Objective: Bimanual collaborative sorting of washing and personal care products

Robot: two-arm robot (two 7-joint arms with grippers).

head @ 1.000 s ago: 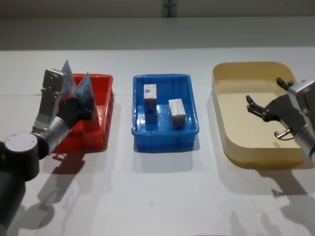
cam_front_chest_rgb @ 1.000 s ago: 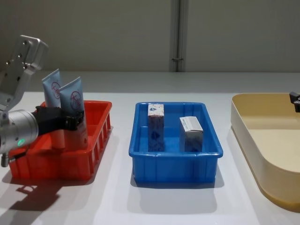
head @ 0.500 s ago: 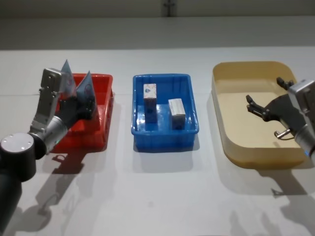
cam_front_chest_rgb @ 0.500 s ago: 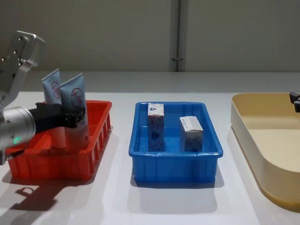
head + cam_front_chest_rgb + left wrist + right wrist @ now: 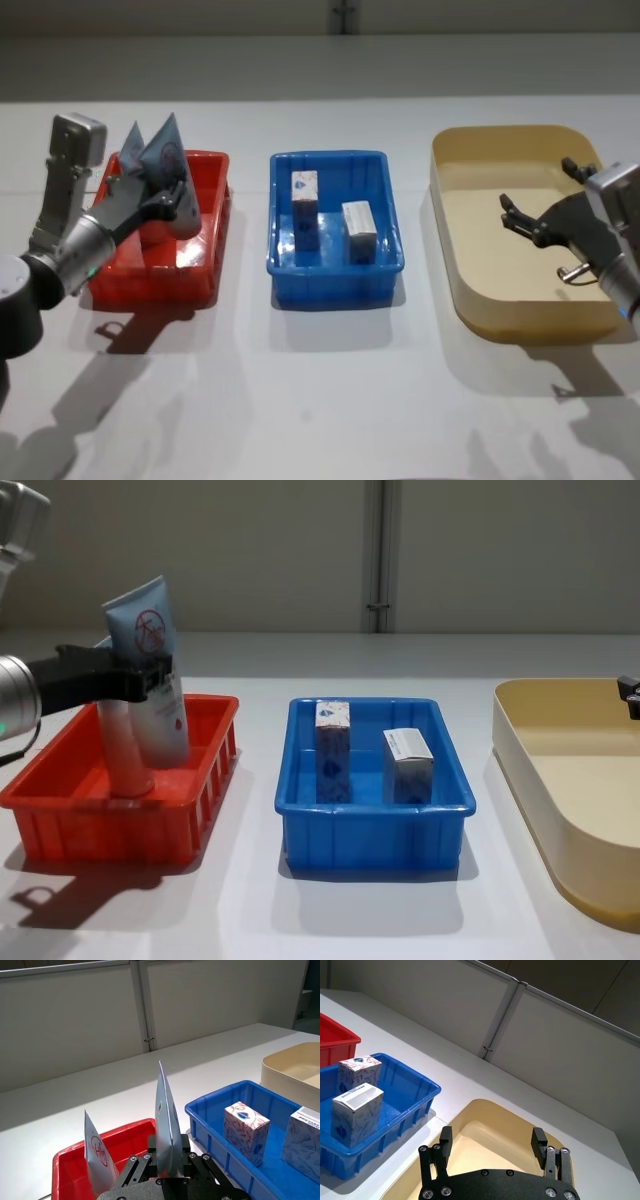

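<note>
My left gripper [image 5: 166, 202] is shut on a pale-blue tube [image 5: 163, 158] with a red round logo. It holds the tube tilted, its lower end just inside the red bin [image 5: 200, 255]. In the chest view the held tube [image 5: 150, 665] hangs beside a second tube [image 5: 120, 750] that stands in the red bin [image 5: 110, 815]. The left wrist view shows the gripped tube [image 5: 166, 1130] edge-on and the other tube [image 5: 97, 1157] beside it. Two blue-and-white cartons [image 5: 305, 205] [image 5: 358, 228] stand in the blue bin [image 5: 335, 270]. My right gripper [image 5: 538, 185] hovers open over the beige bin [image 5: 470, 290].
The three bins stand in a row, red on the left, blue in the middle, beige on the right. White table lies bare in front of them and between them. The right wrist view shows open fingers [image 5: 445, 1141] above the beige bin [image 5: 480, 1120].
My left gripper has risen with the tube, lifting it from deep in the red bin to near its rim; the arm drew back to the left. The right arm has not moved.
</note>
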